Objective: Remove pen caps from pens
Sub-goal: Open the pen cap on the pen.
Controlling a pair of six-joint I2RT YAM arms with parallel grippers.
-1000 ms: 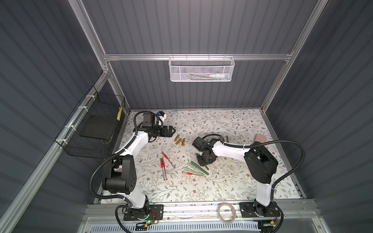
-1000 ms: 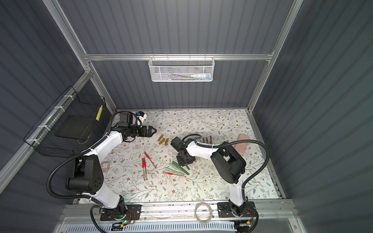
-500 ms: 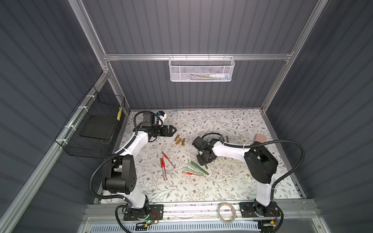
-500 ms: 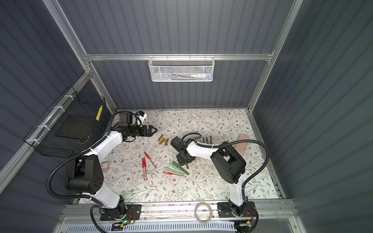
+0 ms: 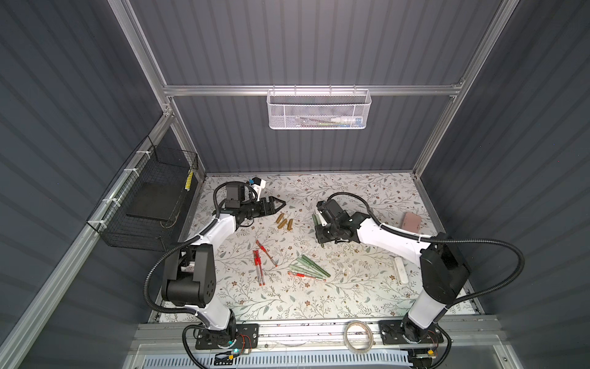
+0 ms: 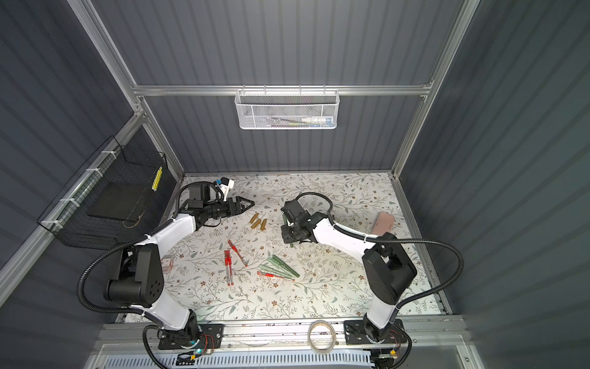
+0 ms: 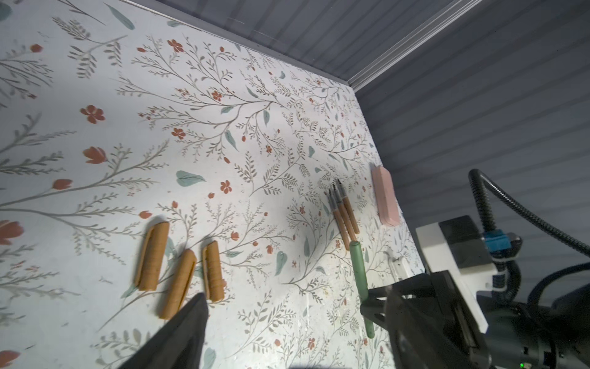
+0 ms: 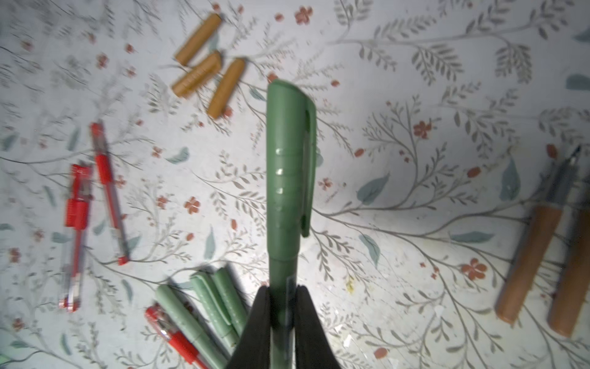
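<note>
The right gripper (image 8: 282,308) is pinching a green pen (image 8: 283,271) by its barrel, jaws closed tight on it, and the green cap (image 8: 289,143) is sitting on the pen's free end. In both top views the gripper is holding this pen over the worktop (image 5: 351,297), close beside the three gold-brown caps (image 5: 284,221), on their right-arm side. The left gripper (image 5: 278,202) is hovering just beyond those caps, toward the back wall and the left arm's side. Its jaws are standing wide apart and holding nothing. In the left wrist view the caps are lying loose just ahead of one finger (image 7: 178,335). Three uncapped gold-brown pens (image 7: 343,214) are lying side by side farther from the caps than the held pen, and a pink block (image 7: 384,198) is lying beyond them. Three capped green pens (image 5: 311,268) and a red pen (image 5: 303,275) are lying bundled on the robot-base side of the caps. Three more red pens (image 5: 258,266) are lying nearer the caps, also on that side.
</note>
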